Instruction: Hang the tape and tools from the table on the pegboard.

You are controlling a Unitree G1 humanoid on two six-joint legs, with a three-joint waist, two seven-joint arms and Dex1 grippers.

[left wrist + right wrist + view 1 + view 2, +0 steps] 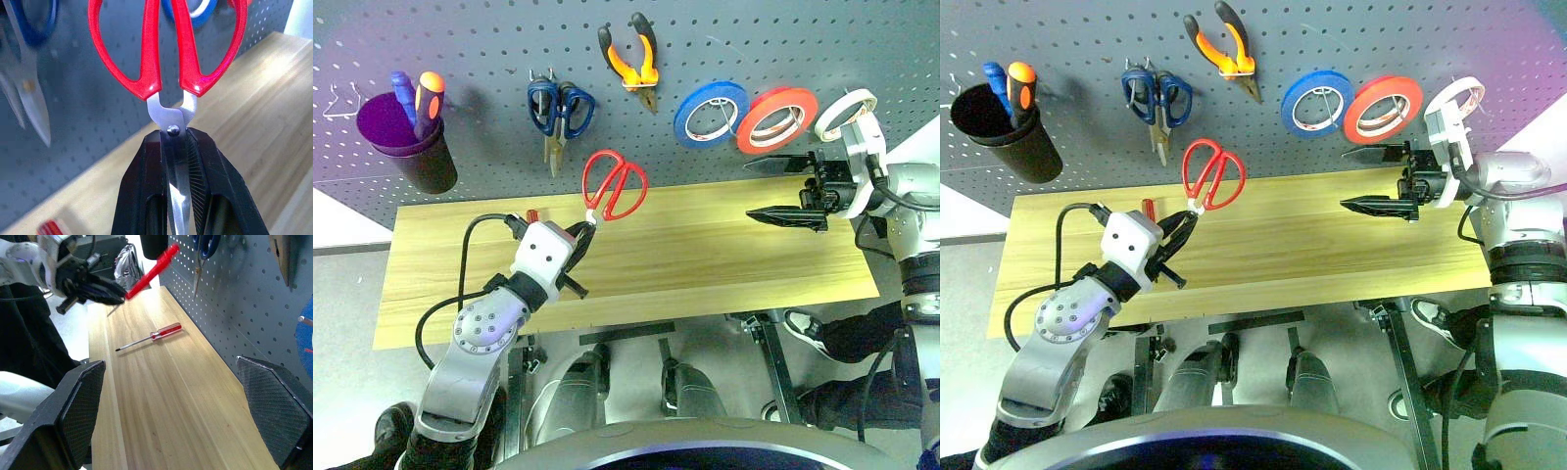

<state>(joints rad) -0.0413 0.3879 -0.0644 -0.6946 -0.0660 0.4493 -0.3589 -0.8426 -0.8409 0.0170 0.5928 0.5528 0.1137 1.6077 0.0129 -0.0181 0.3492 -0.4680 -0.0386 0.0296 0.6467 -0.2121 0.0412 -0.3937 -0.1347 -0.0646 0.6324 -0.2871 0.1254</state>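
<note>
Scissors (614, 184), red-handled, are pinched by the blades in the left end effector (579, 238), above the worktop (705, 255). Right end effector (781, 189) spread wide. Screwdriver (149, 337) lies on the worktop.

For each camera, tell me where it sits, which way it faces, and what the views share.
Left eye and right eye views: on the head, facing forward and down over the table and pegboard; both arms show.
Left wrist view: on the left wrist, looking along the left end effector, shut on the red scissors.
Right wrist view: on the right wrist, looking along the table between the open right end effector fingers toward the screwdriver.
Shared: the red scissors and pegboard appear in all.
</note>
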